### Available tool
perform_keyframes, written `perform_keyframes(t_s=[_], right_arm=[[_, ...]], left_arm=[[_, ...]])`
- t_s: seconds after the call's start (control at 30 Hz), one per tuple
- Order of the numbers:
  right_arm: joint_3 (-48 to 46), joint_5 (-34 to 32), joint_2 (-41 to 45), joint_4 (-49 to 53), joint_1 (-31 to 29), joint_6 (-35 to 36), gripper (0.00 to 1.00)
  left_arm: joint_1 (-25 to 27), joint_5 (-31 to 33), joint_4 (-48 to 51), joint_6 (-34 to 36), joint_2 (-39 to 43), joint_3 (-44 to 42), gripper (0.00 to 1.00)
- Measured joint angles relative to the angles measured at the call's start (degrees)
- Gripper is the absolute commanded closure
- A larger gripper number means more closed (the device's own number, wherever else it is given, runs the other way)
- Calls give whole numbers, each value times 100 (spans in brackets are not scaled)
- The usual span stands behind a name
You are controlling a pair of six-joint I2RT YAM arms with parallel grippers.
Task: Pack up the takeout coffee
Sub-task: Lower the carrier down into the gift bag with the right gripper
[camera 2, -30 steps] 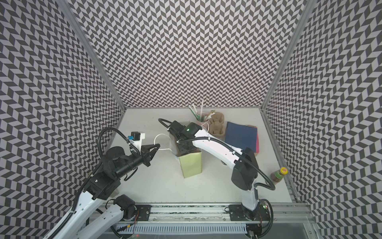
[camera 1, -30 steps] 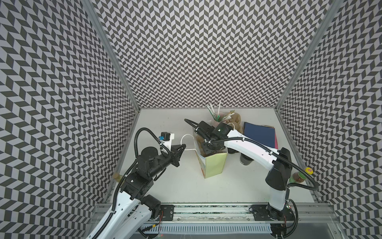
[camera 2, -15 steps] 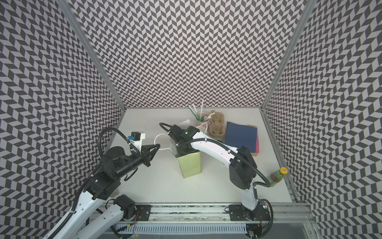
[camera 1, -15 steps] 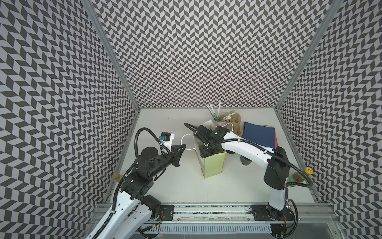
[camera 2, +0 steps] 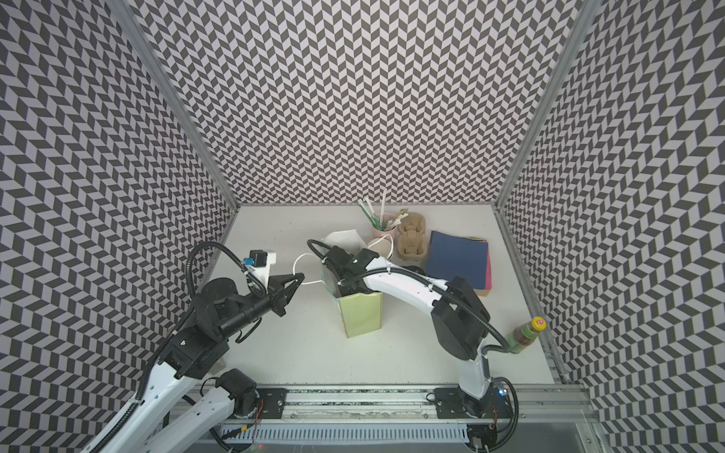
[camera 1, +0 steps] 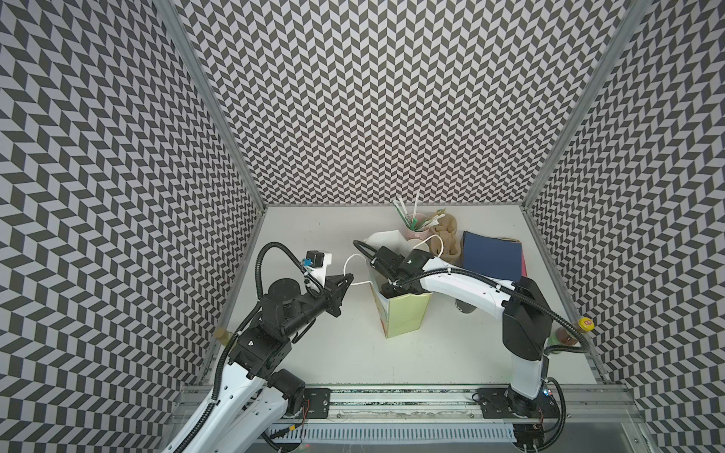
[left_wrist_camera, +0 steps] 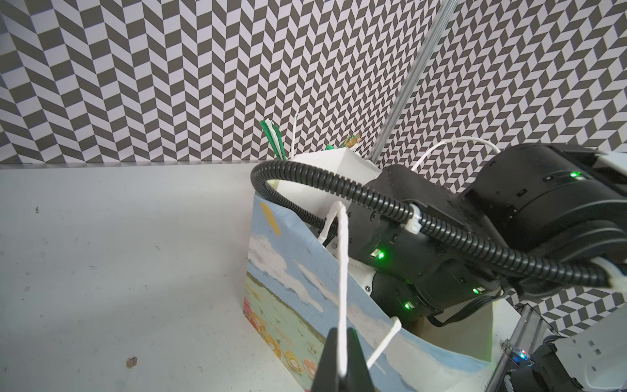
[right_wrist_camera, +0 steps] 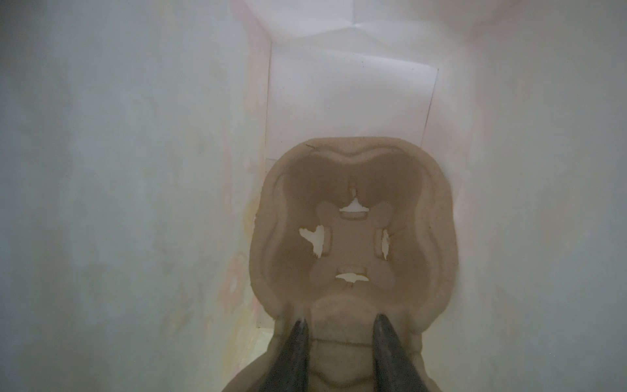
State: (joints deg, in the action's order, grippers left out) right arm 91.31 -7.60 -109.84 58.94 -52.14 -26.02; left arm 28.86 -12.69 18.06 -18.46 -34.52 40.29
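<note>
Apart: cup (camera 1: 466,308) outside bag (camera 1: 408,317), right tool (right_wrist_camera: 340,322) inside.

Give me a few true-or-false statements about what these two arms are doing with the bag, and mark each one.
1. The left gripper is pinching the white handle of the gift bag. True.
2. The gift bag lies on its side. False: it stands upright.
3. The right gripper is down inside the bag, closed on a tan cup carrier. True.
4. The straws stand in a blue cup. False: the straws stand in a pink cup.
</note>
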Motion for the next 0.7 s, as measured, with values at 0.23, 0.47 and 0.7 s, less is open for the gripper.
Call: perform_keyframes(t_s=[0.23, 0.47, 0.7], right_arm=[[-319, 63, 13, -315, 31, -17, 66], [-341, 107, 13, -400, 52, -15, 59], [-210, 107, 13, -313, 52, 4, 44]], left_arm=[[0, 0, 0, 0, 0, 0, 100], [2, 0, 0, 4, -2, 0, 100], [2, 2, 0, 35, -31, 0, 100]])
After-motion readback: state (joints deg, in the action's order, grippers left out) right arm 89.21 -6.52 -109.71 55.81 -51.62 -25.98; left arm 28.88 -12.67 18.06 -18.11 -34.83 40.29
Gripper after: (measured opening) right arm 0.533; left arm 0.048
